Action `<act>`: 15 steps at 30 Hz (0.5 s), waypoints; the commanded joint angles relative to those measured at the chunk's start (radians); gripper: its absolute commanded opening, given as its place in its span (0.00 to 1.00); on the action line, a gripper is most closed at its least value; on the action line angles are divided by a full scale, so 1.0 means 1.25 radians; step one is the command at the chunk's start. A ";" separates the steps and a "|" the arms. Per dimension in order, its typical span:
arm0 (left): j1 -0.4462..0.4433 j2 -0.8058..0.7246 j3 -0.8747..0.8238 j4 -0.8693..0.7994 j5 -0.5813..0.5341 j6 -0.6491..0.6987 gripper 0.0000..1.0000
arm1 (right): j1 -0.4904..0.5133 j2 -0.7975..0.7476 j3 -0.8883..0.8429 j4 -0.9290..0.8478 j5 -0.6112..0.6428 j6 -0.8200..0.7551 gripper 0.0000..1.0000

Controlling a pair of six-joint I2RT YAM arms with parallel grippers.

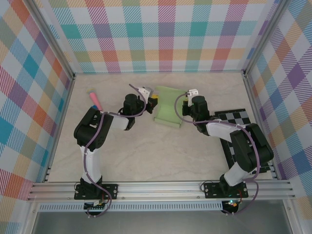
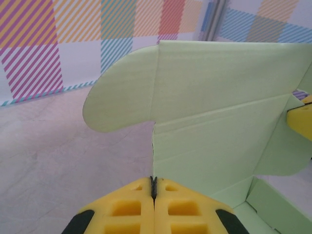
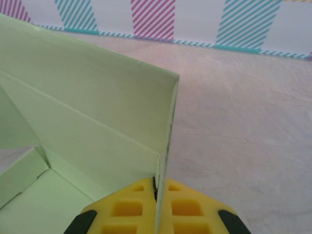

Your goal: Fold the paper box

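The partly folded green box (image 1: 167, 113) sits on the table (image 1: 146, 156) near its middle, a little to the far side, between both arms, with the left gripper (image 2: 154, 187) pinching a card edge on its left and the right gripper (image 3: 157, 186) pinching an upright wall on its right.

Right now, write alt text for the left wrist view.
The left gripper has its yellow jaws shut on an edge of the green paper box, its upright panel carrying a rounded flap. Beige table and plaid wall behind.
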 commanded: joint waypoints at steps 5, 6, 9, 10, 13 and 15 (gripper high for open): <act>-0.083 -0.051 -0.044 0.028 -0.112 -0.090 0.01 | 0.052 0.025 0.056 -0.060 0.022 0.066 0.00; -0.090 -0.055 -0.046 0.027 -0.133 -0.092 0.01 | 0.055 0.029 0.059 -0.060 0.025 0.073 0.00; -0.104 -0.060 -0.049 0.025 -0.151 -0.103 0.01 | 0.070 0.039 0.066 -0.063 0.050 0.092 0.00; -0.111 -0.062 -0.055 0.031 -0.166 -0.109 0.00 | 0.076 0.042 0.066 -0.064 0.066 0.100 0.00; -0.127 -0.061 -0.079 0.055 -0.186 -0.119 0.00 | 0.096 0.046 0.058 -0.061 0.111 0.131 0.00; -0.136 -0.056 -0.095 0.068 -0.184 -0.129 0.00 | 0.113 0.050 0.055 -0.064 0.137 0.152 0.00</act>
